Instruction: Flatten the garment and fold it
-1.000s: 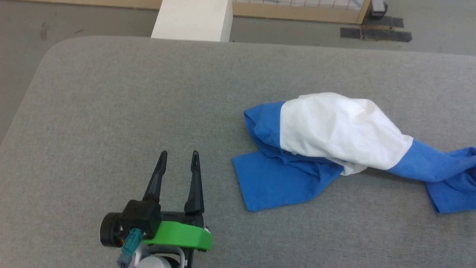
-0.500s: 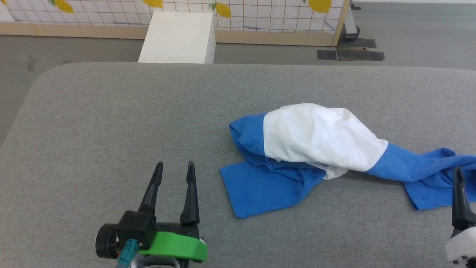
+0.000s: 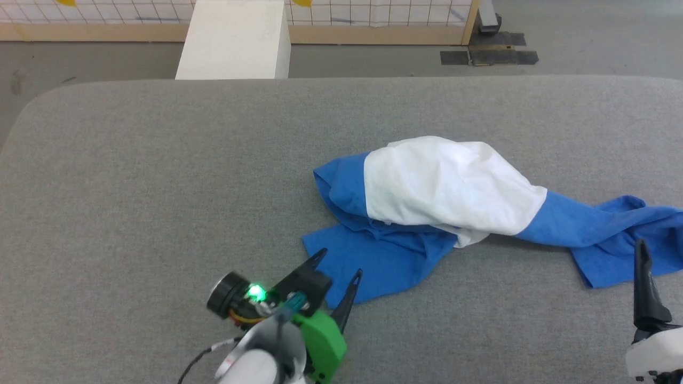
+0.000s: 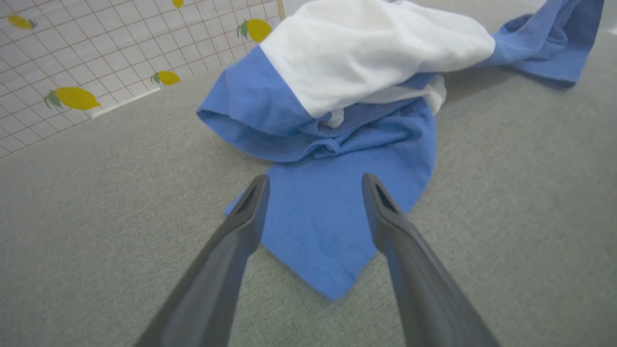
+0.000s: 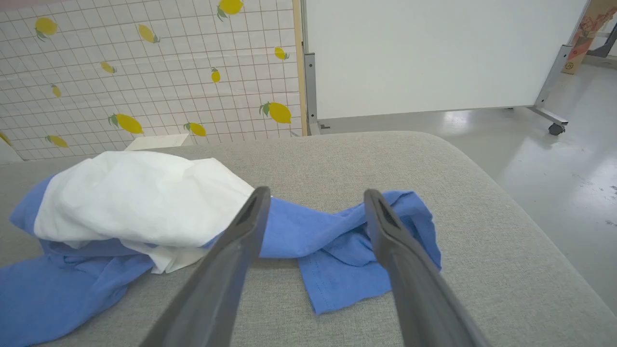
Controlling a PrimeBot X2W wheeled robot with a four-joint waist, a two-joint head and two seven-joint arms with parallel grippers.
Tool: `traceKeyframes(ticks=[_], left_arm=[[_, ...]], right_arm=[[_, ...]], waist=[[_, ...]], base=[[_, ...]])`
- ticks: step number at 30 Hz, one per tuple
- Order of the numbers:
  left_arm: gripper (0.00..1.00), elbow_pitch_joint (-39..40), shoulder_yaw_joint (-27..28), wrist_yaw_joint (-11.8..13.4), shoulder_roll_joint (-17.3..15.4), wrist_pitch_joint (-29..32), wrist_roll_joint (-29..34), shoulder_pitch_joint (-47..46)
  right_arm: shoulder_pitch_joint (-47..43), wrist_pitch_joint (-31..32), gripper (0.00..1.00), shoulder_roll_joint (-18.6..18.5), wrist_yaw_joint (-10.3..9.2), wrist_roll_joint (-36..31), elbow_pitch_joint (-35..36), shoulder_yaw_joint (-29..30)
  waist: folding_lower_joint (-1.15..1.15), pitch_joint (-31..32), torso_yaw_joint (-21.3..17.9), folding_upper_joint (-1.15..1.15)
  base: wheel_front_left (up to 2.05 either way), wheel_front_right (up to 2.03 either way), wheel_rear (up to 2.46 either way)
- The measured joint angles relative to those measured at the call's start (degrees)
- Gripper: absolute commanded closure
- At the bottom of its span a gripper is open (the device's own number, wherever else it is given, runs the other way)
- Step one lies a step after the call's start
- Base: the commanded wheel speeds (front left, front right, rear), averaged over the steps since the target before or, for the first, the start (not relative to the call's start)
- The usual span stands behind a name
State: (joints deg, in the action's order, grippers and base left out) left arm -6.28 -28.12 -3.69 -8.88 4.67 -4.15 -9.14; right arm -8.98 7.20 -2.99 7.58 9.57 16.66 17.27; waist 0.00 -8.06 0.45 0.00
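Head view: garment (image 3: 453, 184) lay crumpled on the grey table (image 3: 160, 186), right of centre, white panel humped over blue folds. Its near blue flap (image 4: 318, 226) sat between the fingers of the left gripper (image 3: 340, 261), which was spread wide and empty; contact couldn't be told. The right gripper (image 5: 316, 193) was also wide and empty, aimed at the far blue end (image 5: 347, 284).

Advice: come in low, pinch a single layer at the hemmed corner, then draw both ends apart to flatten.

Containers: a white box (image 3: 235, 37) stood beyond the table, contents couldn't be told.
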Motion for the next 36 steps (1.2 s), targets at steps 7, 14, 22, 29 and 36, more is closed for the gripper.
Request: traceKeyframes(ticks=[7, 14, 22, 29, 36], left_arm=[[0.00, -13.80, -8.69, -3.34, -0.79, 9.27, 1.54, -10.35], [1.00, -21.63, -17.08, -3.67, -1.52, 11.68, -3.27, -19.22], [1.00, -19.71, -12.37, -1.82, -2.41, 5.55, -10.68, -19.69], [1.00, -5.24, 0.73, 8.32, -9.76, 0.51, -16.42, -11.99], [1.00, 12.79, 15.81, 20.76, -18.95, 1.63, -22.86, 11.72]], right_arm=[[0.99, 0.44, 0.00, 0.02, 0.00, 0.07, 0.00, -1.65], [2.36, 0.86, 0.00, 0.03, 0.00, 0.23, 0.00, -2.41], [2.36, 0.86, 0.00, 0.04, 0.00, 0.29, -0.24, -1.78], [1.41, 0.97, 0.00, 0.05, 0.00, 0.42, -0.27, -1.25], [-1.03, 1.91, 0.00, 0.05, 0.00, 1.11, -0.33, -0.52]], waist=[[0.00, -2.25, -0.03, 0.00], [0.00, -4.16, -0.63, 0.00], [0.00, -3.11, 0.26, 0.00], [0.00, 0.53, 1.74, 0.00], [0.00, 4.67, 4.80, 0.00]], base=[[0.00, 0.00, 0.00], [0.00, 0.00, 0.00], [0.00, 0.00, 0.00], [0.00, 0.00, 0.00], [0.00, 0.00, 0.00]])
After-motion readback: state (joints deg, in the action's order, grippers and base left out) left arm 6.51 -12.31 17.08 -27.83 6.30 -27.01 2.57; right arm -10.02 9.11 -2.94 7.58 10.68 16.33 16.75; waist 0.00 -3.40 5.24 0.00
